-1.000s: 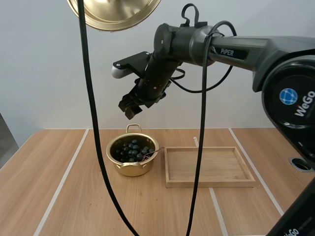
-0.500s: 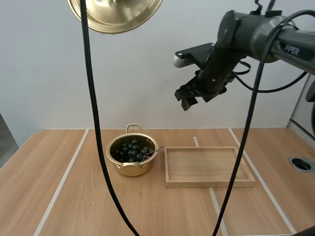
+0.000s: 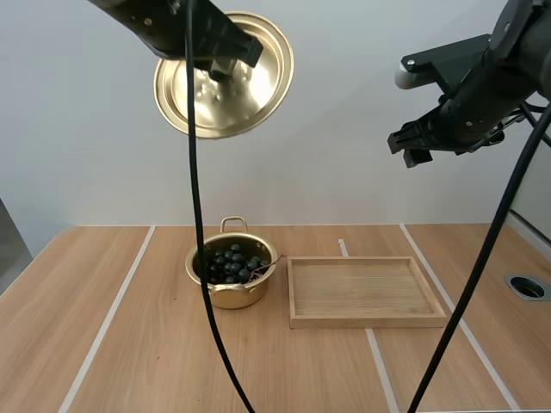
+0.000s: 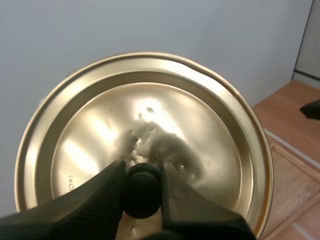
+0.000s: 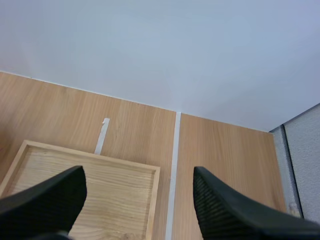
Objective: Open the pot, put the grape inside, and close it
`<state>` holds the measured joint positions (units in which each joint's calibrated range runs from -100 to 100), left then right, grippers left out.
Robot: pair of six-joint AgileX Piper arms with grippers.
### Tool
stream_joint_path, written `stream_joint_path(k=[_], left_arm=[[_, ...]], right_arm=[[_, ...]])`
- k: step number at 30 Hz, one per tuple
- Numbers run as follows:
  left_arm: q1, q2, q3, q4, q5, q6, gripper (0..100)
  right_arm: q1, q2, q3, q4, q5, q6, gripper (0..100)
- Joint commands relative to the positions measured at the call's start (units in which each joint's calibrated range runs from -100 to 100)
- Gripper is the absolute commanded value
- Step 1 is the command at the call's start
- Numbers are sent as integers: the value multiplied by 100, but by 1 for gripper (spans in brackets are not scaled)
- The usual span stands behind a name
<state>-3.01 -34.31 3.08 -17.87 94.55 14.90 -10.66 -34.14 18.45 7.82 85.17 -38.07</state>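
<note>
One pot [image 3: 231, 277], one lid [image 3: 250, 86], one bunch of grapes [image 3: 232, 265], one tray [image 3: 366, 292], two grippers.

The pot stands open on the table [image 3: 129, 344], toward the back edge and about midway along it. The grapes lie inside it, with a stem poking over the rim on the tray side. The tray lies flat just beside the pot, to its right.

The left gripper [image 3: 222, 64] is high over the table, above the pot and well apart from it. Its fingers are clamped on the lid's black knob [image 4: 142, 192], one on each side. The lid hangs tilted on edge, knob side turned toward the arms' bases. So the lid is off the pot and well above the grapes.

The right gripper [image 3: 411, 148] hangs high over the right end of the tray, well apart from the pot, grapes and lid. Its fingers [image 5: 45, 200] stand wide apart, holding nothing. Below them lie the tray's back right corner and bare table running to the back edge.
</note>
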Motion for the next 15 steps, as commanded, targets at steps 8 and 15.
stream_joint_path(k=[8,15], left_arm=[[-11,641,1498,-8,-1490,56,0],[-11,1306,1815,-8,-1972,56,0]], right_arm=[[-29,-177,7,33,-68,143,0],[-29,-177,7,35,-68,154,0]])
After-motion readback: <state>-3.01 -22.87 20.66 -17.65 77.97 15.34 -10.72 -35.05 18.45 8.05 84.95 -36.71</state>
